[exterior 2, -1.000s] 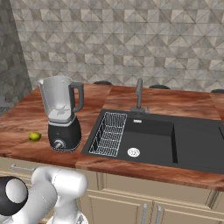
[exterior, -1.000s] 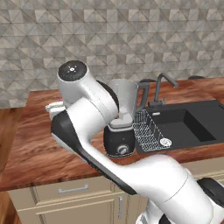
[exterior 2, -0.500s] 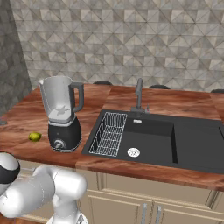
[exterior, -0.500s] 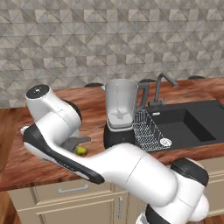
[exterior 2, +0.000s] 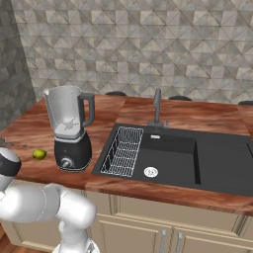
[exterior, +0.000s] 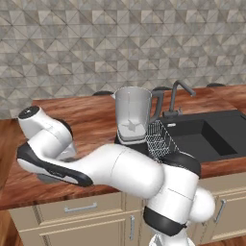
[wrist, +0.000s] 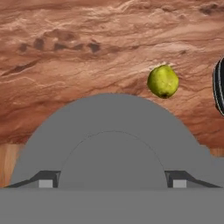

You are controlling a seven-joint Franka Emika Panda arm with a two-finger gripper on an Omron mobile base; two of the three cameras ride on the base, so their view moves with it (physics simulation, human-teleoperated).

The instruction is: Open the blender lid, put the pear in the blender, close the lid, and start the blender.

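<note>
- The arm (exterior: 96, 170) folds low across the left base view's lower left.
- The gripper (wrist: 112, 183) stands wide, holding the blender lid.
- The hand view shows the pear (wrist: 162, 81) upper right on the wooden counter (wrist: 65, 52); the right base view places it left of the blender (exterior 2: 70, 129).

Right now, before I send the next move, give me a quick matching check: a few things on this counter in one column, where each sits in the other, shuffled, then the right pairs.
Things:
1. pear
2. blender
3. dish rack
4. faucet

Places:
A. inside the left part of the black sink
B. on the wooden counter, just left of the blender's base
C. behind the sink, at its back edge
D. on the counter between the pear and the sink, jar top open

Pairs: 1-B, 2-D, 3-A, 4-C
</note>
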